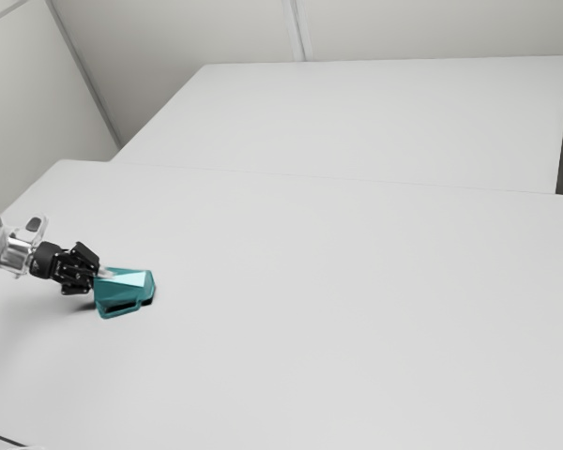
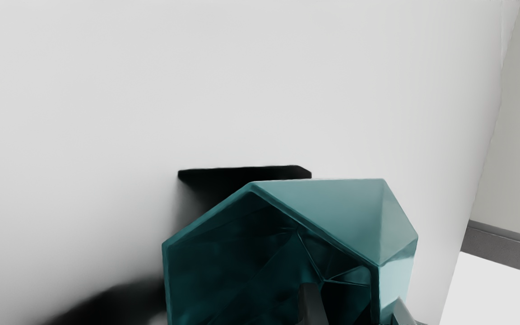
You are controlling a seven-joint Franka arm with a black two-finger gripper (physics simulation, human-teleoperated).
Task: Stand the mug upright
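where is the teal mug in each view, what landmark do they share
Exterior view: the mug is tipped over at the exterior view's left, beside the pincer.
Wrist view: the mug's open mouth faces the camera, around one pincer finger.
Shared landmark: the pincer, at the mug's mouth.

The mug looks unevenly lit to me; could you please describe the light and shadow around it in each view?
Exterior view: pale glare on the upper side of the mug, darker teal lower down, near-black shade beneath it. Wrist view: light outer facets, very dark interior, a crisp-topped black patch, apparently shadow, beside the mug, and another soft-edged one nearby.
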